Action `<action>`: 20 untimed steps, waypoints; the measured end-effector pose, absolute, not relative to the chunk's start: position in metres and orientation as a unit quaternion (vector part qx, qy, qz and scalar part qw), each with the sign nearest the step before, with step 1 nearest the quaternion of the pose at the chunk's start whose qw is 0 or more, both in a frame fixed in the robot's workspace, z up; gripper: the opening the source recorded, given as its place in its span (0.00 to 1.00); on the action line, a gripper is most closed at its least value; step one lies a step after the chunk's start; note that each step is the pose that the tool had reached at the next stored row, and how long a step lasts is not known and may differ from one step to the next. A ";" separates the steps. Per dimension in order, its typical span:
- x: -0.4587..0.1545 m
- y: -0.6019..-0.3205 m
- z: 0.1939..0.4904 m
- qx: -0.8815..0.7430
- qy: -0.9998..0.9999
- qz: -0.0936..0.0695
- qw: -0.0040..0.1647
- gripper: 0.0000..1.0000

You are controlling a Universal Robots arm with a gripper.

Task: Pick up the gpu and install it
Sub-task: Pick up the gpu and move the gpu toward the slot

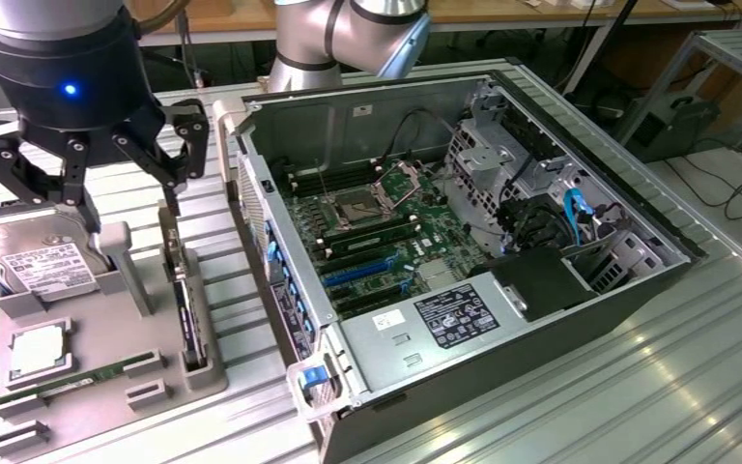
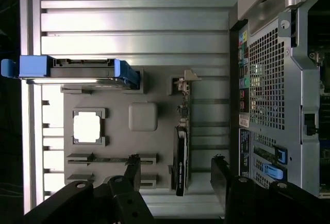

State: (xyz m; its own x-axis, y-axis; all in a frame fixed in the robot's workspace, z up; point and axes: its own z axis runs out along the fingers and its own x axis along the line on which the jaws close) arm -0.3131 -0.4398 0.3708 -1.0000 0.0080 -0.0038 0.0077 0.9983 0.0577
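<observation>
**Hand spread above the tray, gpu in its slot**

I have the hand hanging over the grey holder tray. Its dark fingers are spread wide and there is nothing between them. Through the wrist camera, the two fingertips sit one on each side of the gpu. There is a clear gap on both sides and I see no contact.

The gpu stands on edge in a narrow slot of the tray, along the tray's side that faces the computer case. It is a thin dark card. Its silver-grey bracket is at the same end of the tray as the hard drive.

The hard drive has a white label and blue side rails, and it rests in a cradle at that end of the tray. A processor chip lies in a square pocket on the tray's side away from the case. A green memory stick sits in a slot at the tray's end opposite the hard drive. A tall post with a rounded square top stands in the middle of the tray, between the chip and the gpu.

The tray lies on the ribbed metal counter, just beside the case. The case lies on its side with the cover off, so the motherboard and its blue expansion slots are in view.
</observation>
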 end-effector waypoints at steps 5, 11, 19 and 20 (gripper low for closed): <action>-0.313 -0.440 0.365 0.004 1.000 0.028 0.002 0.66; -0.313 -0.440 0.358 0.004 1.000 0.028 0.001 0.66; -0.313 -0.440 0.353 0.004 1.000 0.028 0.001 0.66; -0.313 -0.440 0.352 0.004 1.000 0.028 0.001 0.66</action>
State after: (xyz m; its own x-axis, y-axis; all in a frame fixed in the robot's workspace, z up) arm -0.3126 -0.4398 0.3523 -1.0000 0.0079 -0.0017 0.0078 0.9984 0.0568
